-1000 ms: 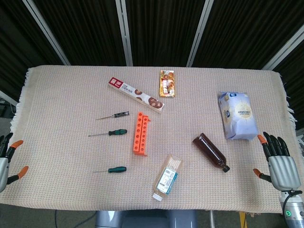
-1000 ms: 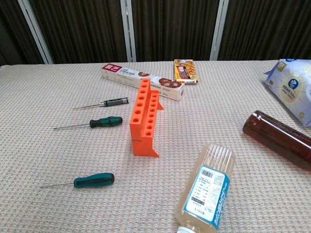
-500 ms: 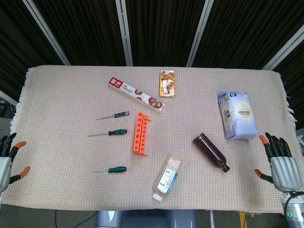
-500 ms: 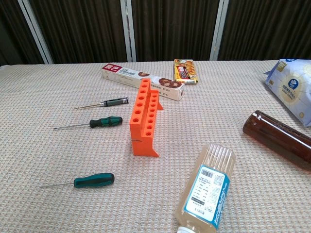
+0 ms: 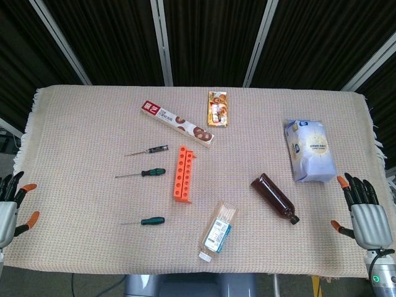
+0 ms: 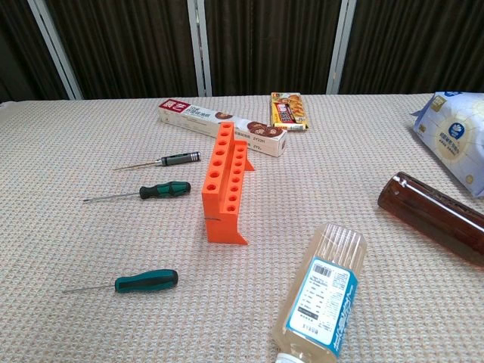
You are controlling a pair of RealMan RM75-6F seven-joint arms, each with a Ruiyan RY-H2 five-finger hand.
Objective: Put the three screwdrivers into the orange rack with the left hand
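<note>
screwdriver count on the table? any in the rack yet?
3, all lying left of the orange rack, none in it: a black-handled one farthest back, a green-handled one in the middle, another green-handled one nearest. None looks hidden.

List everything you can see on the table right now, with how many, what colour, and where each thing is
screwdrivers: 3, two green-handled, one dark slim, lying left of the rack
rack: 1, orange, table centre, holes empty
long biscuit box: 1, red and white, behind the rack
small snack box: 1, orange-brown, far centre
clear bottle: 1, pale with teal label, lying near front
brown bottle: 1, lying right of centre
tissue pack: 1, blue-white, right side
tablecloth: 1, beige woven
left hand: 1, grey, orange tips, left edge, holding nothing
right hand: 1, same, right edge, holding nothing
</note>
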